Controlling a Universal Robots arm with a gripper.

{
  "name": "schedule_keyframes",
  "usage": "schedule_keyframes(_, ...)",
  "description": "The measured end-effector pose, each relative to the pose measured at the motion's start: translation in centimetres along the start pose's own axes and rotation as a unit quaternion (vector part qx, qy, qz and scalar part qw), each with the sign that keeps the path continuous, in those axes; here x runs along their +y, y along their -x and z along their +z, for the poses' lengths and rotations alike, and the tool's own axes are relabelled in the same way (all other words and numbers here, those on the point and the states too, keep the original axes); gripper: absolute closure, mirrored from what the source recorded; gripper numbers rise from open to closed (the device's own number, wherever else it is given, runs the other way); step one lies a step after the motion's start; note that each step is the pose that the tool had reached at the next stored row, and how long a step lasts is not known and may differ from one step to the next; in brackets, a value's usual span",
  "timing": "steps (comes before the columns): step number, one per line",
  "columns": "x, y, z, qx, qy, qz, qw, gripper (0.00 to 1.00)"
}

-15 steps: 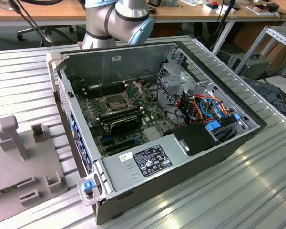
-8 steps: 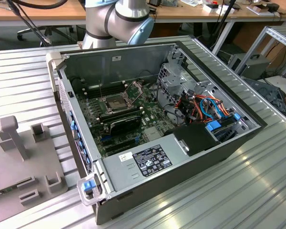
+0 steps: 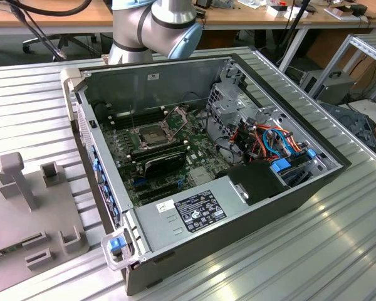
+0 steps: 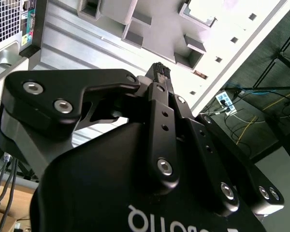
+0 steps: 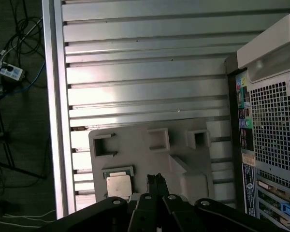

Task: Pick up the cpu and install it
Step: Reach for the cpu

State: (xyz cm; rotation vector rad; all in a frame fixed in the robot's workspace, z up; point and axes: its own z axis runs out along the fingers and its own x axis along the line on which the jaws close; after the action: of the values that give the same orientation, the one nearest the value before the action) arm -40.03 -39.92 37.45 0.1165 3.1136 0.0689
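The gripper hangs over the grey holder plate, jaws closed on nothing. The cpu lies in a pocket along the plate's side nearest the table edge. A clean pick probably needs the jaws opened wider than the chip and centred squarely over it.

The cpu looks dull silver-grey against its pale grey holder plate. The gripper is matte black. The table is ribbed silver metal. Inside the dark grey case sit a green motherboard and blue and orange cables.
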Motion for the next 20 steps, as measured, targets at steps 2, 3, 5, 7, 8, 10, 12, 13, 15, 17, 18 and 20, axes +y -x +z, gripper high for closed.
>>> schedule_keyframes(2, -0.01, -0.02, 0.11, 0.0000, 0.0000, 0.000, 1.00000, 0.89)
schedule_keyframes(3, -0.02, -0.02, 0.16, 0.0000, 0.0000, 0.000, 1.00000, 0.89)
schedule_keyframes(5, -0.03, -0.03, 0.26, 0.0000, 0.0000, 0.000, 1.00000, 0.89)
schedule_keyframes(7, -0.05, -0.05, 0.37, 0.0001, 0.0000, 0.000, 1.00000, 0.89)
schedule_keyframes(8, -0.07, -0.06, 0.48, 0.0000, 0.0000, 0.000, 1.00000, 0.89)
schedule_keyframes(10, -0.10, -0.07, 0.65, 0.0001, 0.0000, 0.000, 1.00000, 0.89)
schedule_keyframes(12, -0.15, -0.13, 0.82, 0.0000, 0.0000, 0.000, 1.00000, 0.89)
schedule_keyframes(13, -0.19, -0.16, 0.91, 0.0000, 0.0000, 0.000, 1.00000, 0.89)
schedule_keyframes(15, -0.28, -0.19, 0.97, 0.0000, 0.0000, 0.000, 1.00000, 0.89)
schedule_keyframes(17, -0.38, -0.31, 1.08, 0.0000, 0.0000, 0.000, 1.00000, 0.89)
schedule_keyframes(18, -0.40, -0.37, 1.12, 0.0000, 0.0000, 0.000, 1.00000, 0.89)
schedule_keyframes(20, -0.45, -0.52, 1.21, 0.0000, 0.0000, 0.000, 1.00000, 0.89)
